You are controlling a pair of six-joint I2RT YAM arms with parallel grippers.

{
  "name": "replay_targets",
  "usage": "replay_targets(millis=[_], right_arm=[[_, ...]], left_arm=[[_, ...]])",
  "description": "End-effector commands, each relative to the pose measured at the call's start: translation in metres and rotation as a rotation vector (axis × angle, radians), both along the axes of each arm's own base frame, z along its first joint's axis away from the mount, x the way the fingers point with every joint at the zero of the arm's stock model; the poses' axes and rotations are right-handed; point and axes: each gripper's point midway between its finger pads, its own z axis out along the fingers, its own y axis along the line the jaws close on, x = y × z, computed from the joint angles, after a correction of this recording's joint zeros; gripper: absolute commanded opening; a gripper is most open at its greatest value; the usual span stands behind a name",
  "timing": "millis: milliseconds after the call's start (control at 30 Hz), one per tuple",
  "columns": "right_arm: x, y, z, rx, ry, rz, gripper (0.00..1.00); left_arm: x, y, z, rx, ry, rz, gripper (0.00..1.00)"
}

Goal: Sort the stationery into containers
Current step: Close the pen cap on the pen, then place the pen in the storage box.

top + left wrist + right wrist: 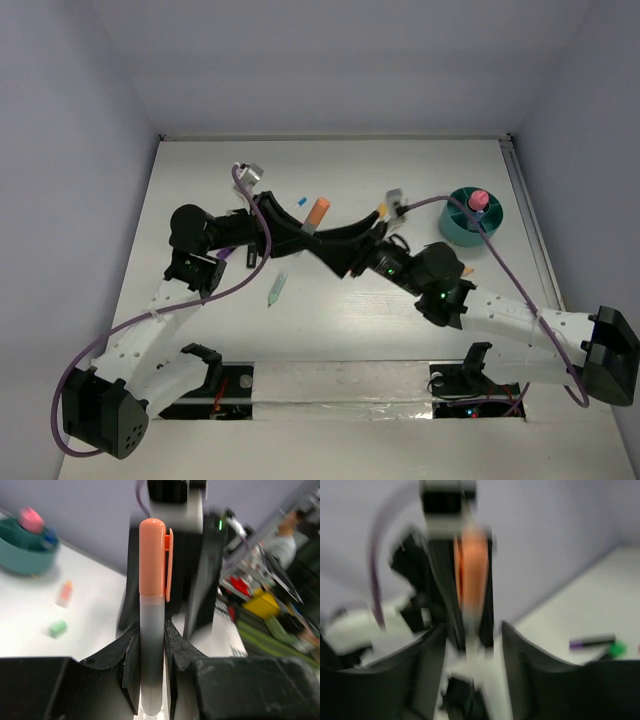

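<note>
The left gripper [151,647] pinches the light, stiff marker [152,580] low; the right gripper [472,645], seemingly spread, should take its cap.

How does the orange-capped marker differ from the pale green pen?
The orange-capped frosted white marker is clamped in the left gripper, off the white table; the pale green pen lies loose on it. The marker is two-toned, the pen one colour. Both are slim, neither in the round teal holder.

Two robot arms: left arm [150,330], right arm [520,320]. One teal holder [455,233]. Three markers: orange-capped marker [152,605], purple-capped marker [592,642], blue-capped marker [300,201]. One pale green pen [276,290]. Two erasers: orange eraser [65,592], green eraser [58,628]. One pink-topped piece [478,199].
</note>
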Motion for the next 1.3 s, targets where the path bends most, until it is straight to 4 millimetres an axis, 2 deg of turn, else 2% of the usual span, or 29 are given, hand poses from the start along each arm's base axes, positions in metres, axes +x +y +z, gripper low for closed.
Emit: replay_targets(millis=[0,100,233,467,533,667,733,767,833,867,933,967,1000,1033,1167,1267], right_arm=[[-0.048,0.032,-0.153,-0.478,0.2,0.232,0.59],[-0.042,0.029,-0.133,-0.432,0.171,0.19,0.72],[-0.041,0.019,-0.103,-0.368,0.118,0.159,0.77],[-0.037,-0.001,-0.086,-0.391,0.077,0.082,0.88],[-0.042,-0.012,-0.066,-0.374,0.035,0.073,0.9],[-0.032,-0.031,-0.031,-0.358,-0.048,-0.028,0.95],[-0.025,-0.029,-0.02,-0.362,-0.073,-0.049,0.96],[-0.024,-0.028,-0.003,-0.341,-0.099,-0.057,0.96],[-0.016,-0.024,0.006,-0.353,-0.128,-0.077,0.97],[-0.016,-0.024,0.023,-0.327,-0.147,-0.085,0.97],[-0.011,-0.023,0.033,-0.318,-0.159,-0.098,0.98],[0.0,-0.021,0.032,-0.327,-0.147,-0.119,0.98],[0.003,-0.021,0.042,-0.31,-0.14,-0.119,0.98],[0.007,-0.019,0.043,-0.308,-0.132,-0.11,0.98],[0.028,-0.011,0.034,-0.298,-0.057,-0.062,0.97],[0.028,-0.006,0.032,-0.282,-0.053,-0.018,0.95]], left_arm=[[0.021,0.01,0.058,-0.191,-0.199,0.209,0.0],[0.024,0.009,0.041,-0.163,-0.165,0.215,0.0],[0.028,0.009,0.025,-0.143,-0.132,0.229,0.0],[0.034,0.01,0.021,-0.124,-0.133,0.271,0.0],[0.037,0.01,0.019,-0.116,-0.13,0.285,0.0],[0.036,0.008,0.01,-0.117,-0.101,0.258,0.0],[0.032,0.004,0.008,-0.12,-0.092,0.225,0.0],[0.032,0.004,0.008,-0.122,-0.09,0.22,0.0],[0.03,0.002,0.006,-0.12,-0.087,0.208,0.0],[0.029,0.002,0.006,-0.119,-0.086,0.209,0.0],[0.026,0.001,0.006,-0.119,-0.089,0.199,0.0],[0.026,0.001,0.005,-0.117,-0.089,0.197,0.0],[0.026,0.001,0.005,-0.117,-0.089,0.197,0.0],[0.023,-0.001,0.005,-0.117,-0.089,0.184,0.0],[0.015,-0.002,0.008,-0.123,-0.109,0.154,0.0],[0.013,-0.002,0.009,-0.125,-0.118,0.145,0.0]])
